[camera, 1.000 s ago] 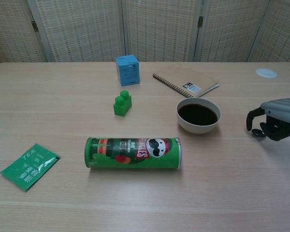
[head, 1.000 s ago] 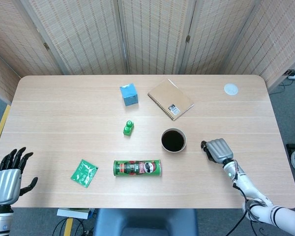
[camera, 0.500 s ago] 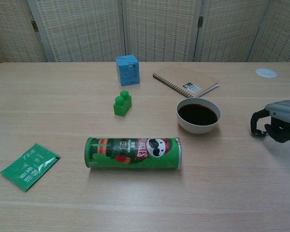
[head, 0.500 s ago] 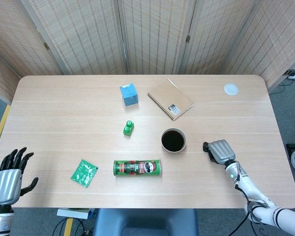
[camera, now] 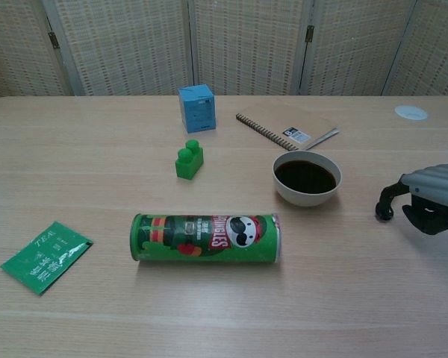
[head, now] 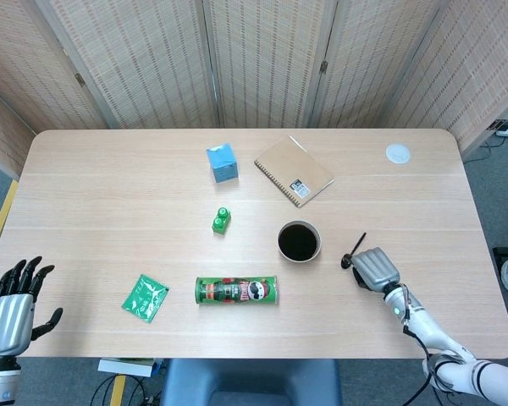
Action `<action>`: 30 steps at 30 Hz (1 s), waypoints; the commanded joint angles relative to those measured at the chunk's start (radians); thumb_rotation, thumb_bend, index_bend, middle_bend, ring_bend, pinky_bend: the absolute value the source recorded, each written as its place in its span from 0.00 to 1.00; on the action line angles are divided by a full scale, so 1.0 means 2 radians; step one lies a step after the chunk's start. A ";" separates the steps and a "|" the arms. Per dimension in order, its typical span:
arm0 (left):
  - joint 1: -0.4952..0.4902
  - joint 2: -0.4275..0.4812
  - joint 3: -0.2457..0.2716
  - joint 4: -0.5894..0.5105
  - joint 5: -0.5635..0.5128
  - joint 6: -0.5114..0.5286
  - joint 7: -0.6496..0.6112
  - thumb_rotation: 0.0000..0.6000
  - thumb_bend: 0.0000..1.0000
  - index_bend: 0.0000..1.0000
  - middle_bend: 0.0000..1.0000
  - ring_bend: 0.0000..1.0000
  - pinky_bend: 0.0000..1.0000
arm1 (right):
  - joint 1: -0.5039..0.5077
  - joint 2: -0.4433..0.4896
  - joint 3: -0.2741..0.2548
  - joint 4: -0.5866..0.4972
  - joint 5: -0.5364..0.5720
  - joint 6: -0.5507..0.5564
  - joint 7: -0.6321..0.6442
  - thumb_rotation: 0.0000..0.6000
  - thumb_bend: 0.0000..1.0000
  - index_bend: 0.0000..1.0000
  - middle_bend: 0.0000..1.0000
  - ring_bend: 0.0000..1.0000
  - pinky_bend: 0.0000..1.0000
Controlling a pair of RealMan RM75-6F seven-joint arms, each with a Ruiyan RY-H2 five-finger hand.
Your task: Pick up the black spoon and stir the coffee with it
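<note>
The black spoon [head: 356, 248] slants just right of the white bowl of coffee [head: 299, 241]. Its round end is at my right hand's fingertips and its thin handle points away toward the table's far side. My right hand [head: 374, 267] has its fingers curled in and rests a fingertip on that round end. In the chest view the spoon's round end shows at the tip of my finger, a dark arc running from the table up to the right hand [camera: 435, 195], right of the bowl [camera: 307, 177]. My left hand [head: 13, 309] hangs off the table's near left corner, fingers spread, holding nothing.
A green Pringles can [head: 236, 290] lies on its side in front of the bowl. A green brick [head: 221, 220], a blue cube [head: 223, 162] and a spiral notebook [head: 293, 170] sit beyond it. A green tea packet [head: 145, 298] lies near left, a white disc [head: 397, 153] far right.
My right hand has drawn back toward me and slightly away from the bowl. The spoon, hidden under the hand before, now shows with its handle sticking out. The left hand barely moved.
</note>
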 commanded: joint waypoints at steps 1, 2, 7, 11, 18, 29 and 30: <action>0.000 0.000 0.000 0.000 0.001 -0.001 0.001 1.00 0.31 0.21 0.10 0.07 0.14 | -0.005 0.013 -0.008 -0.005 -0.006 0.005 -0.002 1.00 0.75 0.40 0.99 1.00 1.00; -0.001 -0.001 0.000 0.000 0.001 -0.001 0.002 1.00 0.31 0.21 0.10 0.07 0.14 | -0.006 0.016 -0.010 -0.004 -0.007 0.005 -0.003 1.00 0.75 0.40 0.99 1.00 1.00; 0.000 -0.003 0.001 -0.001 0.003 -0.001 0.005 1.00 0.31 0.21 0.10 0.07 0.14 | -0.004 0.022 -0.009 0.005 -0.004 0.000 -0.004 1.00 0.75 0.40 0.99 1.00 1.00; 0.002 -0.002 0.001 -0.003 0.003 0.001 0.006 1.00 0.31 0.21 0.10 0.07 0.14 | -0.003 0.022 -0.006 -0.002 -0.013 0.010 0.005 1.00 0.75 0.40 0.99 1.00 1.00; 0.005 0.000 0.002 -0.004 0.003 0.004 0.006 1.00 0.31 0.21 0.10 0.07 0.14 | -0.004 0.020 -0.014 -0.007 -0.022 0.009 0.003 1.00 0.75 0.40 0.99 1.00 1.00; 0.005 -0.003 0.003 -0.001 0.005 0.002 0.005 1.00 0.31 0.21 0.10 0.07 0.14 | -0.010 0.024 -0.021 0.001 -0.019 0.007 -0.001 1.00 0.75 0.40 0.99 1.00 1.00; 0.005 -0.004 0.003 -0.001 0.005 0.002 0.005 1.00 0.31 0.21 0.10 0.07 0.14 | -0.010 0.025 -0.020 0.002 -0.018 0.007 -0.001 1.00 0.75 0.40 0.99 1.00 1.00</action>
